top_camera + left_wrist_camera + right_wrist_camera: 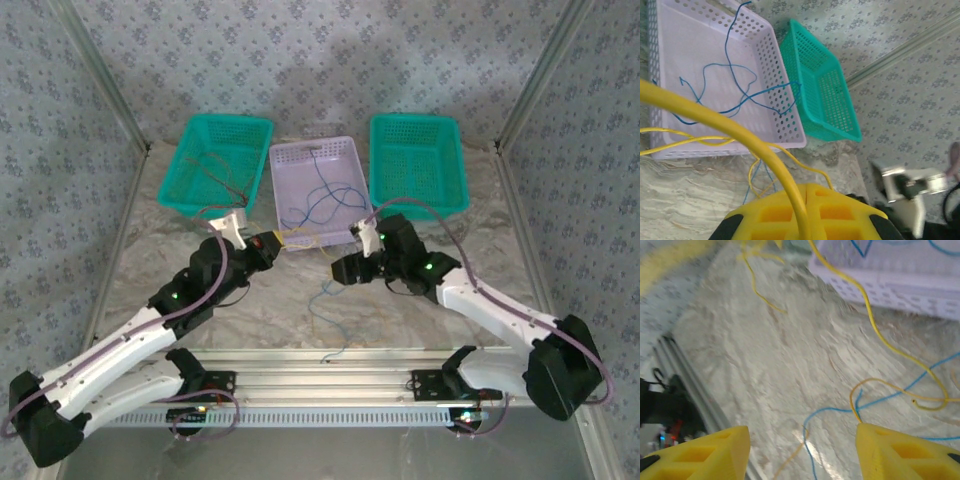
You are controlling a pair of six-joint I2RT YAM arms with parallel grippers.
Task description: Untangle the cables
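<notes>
Left jaws clamped shut on yellow cable (690, 106); right jaws apart, empty, over blue cable (840, 409) on marbled desk (765, 365).

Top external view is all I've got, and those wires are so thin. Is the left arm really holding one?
Observer: Yes. The left wrist view shows the left fingers shut on a yellow wire, which runs out from between them.
Operator: And the right arm, is it holding anything?
Observer: No. The right wrist view shows the right fingers open with nothing between them; a blue wire lies on the table below.
</notes>
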